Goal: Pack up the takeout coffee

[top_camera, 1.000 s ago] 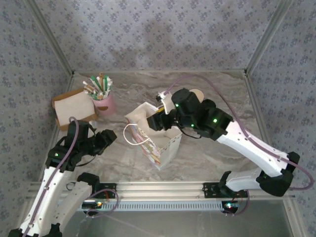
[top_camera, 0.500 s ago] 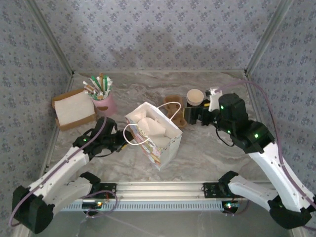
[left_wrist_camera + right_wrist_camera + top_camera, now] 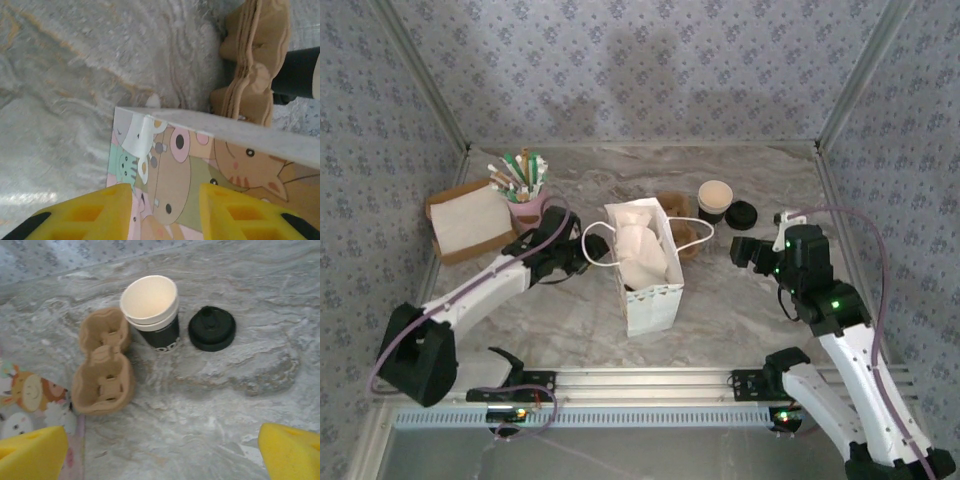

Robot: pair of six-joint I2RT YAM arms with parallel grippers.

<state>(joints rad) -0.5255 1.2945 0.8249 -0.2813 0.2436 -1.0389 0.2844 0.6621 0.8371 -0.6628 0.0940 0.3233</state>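
- The left pincer (image 3: pixel 565 262) sits against the left side of the white paper bag with a cartoon animal print (image 3: pixel 648 300), by its loop handle. In the left wrist view its yellow fingers (image 3: pixel 95 212) stand part-way apart with the printed wall between them. I cannot tell whether they pinch it. If they do not, the bag could slide or tip when something goes in.
- The bag's mouth is crowded with crumpled white paper, so cups lowered in could catch and tilt.
- The brown moulded-pulp cup carrier (image 3: pixel 672 207) lies just behind the bag and just beside the cup, so a reach for the cups could knock it.
- The takeout coffee, two small nested white paper cups with dark lower bands (image 3: pixel 714 198), stands upright on the marble-patterned worktop (image 3: pixel 750 320), behind and right of the bag. Its round black plastic lid (image 3: pixel 741 213) lies beside it, not on it. Packed uncapped, it may spill. Squeezed at the bare rim, it may buckle.
- The right pincer (image 3: pixel 740 250) is released wide and empty, near the lid.
- The right wrist view shows the top cup's pale interior and the lid's spout. The overhead view gives the bag's filling, and the left wrist view gives the print close up.
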